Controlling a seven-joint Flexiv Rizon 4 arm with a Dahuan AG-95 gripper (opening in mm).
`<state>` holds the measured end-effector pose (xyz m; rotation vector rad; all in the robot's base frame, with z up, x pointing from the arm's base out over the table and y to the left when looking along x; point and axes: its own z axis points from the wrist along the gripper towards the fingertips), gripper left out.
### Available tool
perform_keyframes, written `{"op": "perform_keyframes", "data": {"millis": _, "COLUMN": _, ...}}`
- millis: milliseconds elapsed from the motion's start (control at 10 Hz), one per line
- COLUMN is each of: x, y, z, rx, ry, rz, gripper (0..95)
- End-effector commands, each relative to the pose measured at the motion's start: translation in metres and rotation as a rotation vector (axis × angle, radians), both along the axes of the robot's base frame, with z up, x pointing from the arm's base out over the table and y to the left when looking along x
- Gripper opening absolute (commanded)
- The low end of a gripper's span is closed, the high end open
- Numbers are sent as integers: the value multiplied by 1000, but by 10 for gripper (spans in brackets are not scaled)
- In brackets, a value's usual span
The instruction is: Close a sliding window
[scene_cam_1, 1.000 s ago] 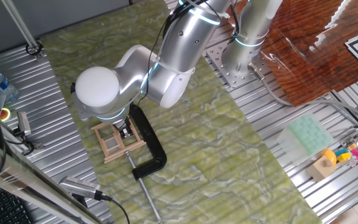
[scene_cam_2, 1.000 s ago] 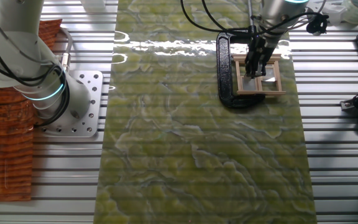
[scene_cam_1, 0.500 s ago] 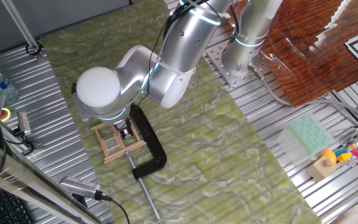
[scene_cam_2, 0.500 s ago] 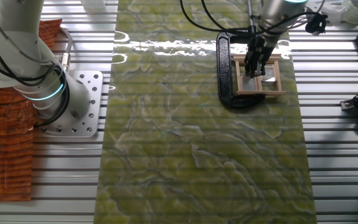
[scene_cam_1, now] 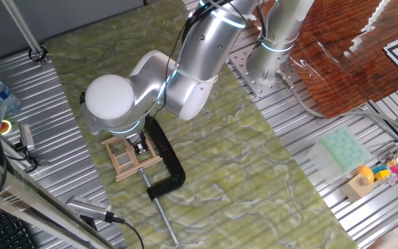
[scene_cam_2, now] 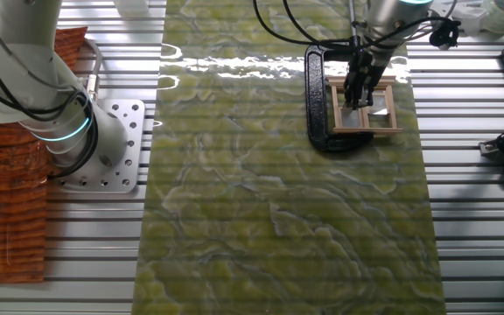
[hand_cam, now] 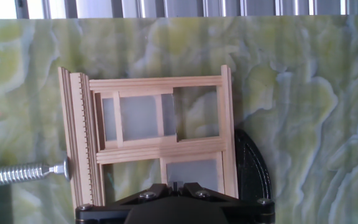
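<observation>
Nothing has moved: jaws, grip state hidden, hang over the sliding window (hand_cam: 154, 137), whose sash lies toward twelve o'clock.

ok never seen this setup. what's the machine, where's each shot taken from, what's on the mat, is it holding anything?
It's a single silver robot arm bolted beside a green marbled mat. Two pictures come from fixed cameras looking down at the table from different sides; the third comes from a camera on the hand, looking along the fingers.

On the mat lies a small pale wooden sliding window, pinned in place by a black C-clamp whose metal screw presses the frame's side.

The gripper is down over the window, but I can't say whether it grips anything.
</observation>
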<state>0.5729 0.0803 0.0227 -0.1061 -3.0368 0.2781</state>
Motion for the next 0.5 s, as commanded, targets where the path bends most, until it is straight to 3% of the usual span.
{"op": "perform_keyframes", "data": {"millis": 100, "x": 0, "y": 0, "z": 0, "rx": 1, "ry": -3, "rz": 0, "gripper": 0}}
{"op": "perform_keyframes", "data": {"millis": 500, "x": 0, "y": 1, "z": 0, "rx": 5, "ry": -5, "rz": 0, "gripper": 0}}
